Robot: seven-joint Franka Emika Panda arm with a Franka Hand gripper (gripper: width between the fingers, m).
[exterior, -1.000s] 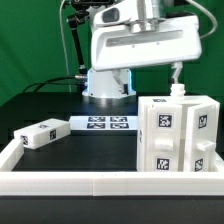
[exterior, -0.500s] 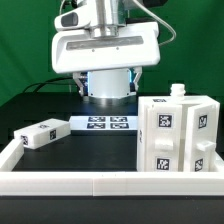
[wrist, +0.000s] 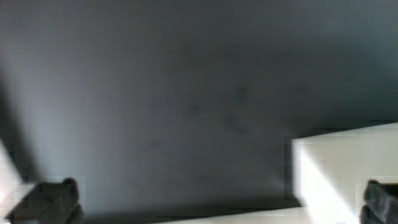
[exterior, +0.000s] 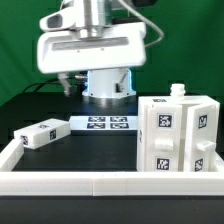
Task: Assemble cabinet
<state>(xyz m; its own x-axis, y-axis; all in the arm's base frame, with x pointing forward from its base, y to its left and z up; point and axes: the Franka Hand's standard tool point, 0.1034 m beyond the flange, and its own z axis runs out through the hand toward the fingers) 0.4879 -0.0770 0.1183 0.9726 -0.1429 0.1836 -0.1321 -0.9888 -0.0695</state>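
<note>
Shift since a moment ago: the arm's white wrist housing point(exterior: 88, 50) has swung across from above the cabinet toward the exterior view's left, and now hangs high over the surface to the left of the robot base point(exterior: 108, 86); nothing on the surface has changed place.
End effector point(wrist: 215, 202): spread wide and holding nothing; in the wrist view the two dark fingertips point(wrist: 50, 202) sit far apart with bare surface and part of a white corner between them.
Cabinet body point(exterior: 180, 135): stands upright on the surface at the exterior view's right, close behind the front rail and well apart from the end effector; black-and-white tags show on its faces.
Peg point(exterior: 178, 91): a small white stub stands up from the top of the cabinet body.
Small block point(exterior: 42, 133): lies flat at the exterior view's left, tagged; one end is just beside the marker board, and I cannot tell whether they touch.
Marker board point(exterior: 105, 124): flat on the surface in front of the robot base, between the small block and the cabinet body.
Rail point(exterior: 100, 184): low white border along the near edge and up the left side.
Surface point(exterior: 100, 155): black and matte.
Wrist view extra: a white corner point(wrist: 350, 168) juts in over the dark surface; which part it belongs to I cannot tell.
</note>
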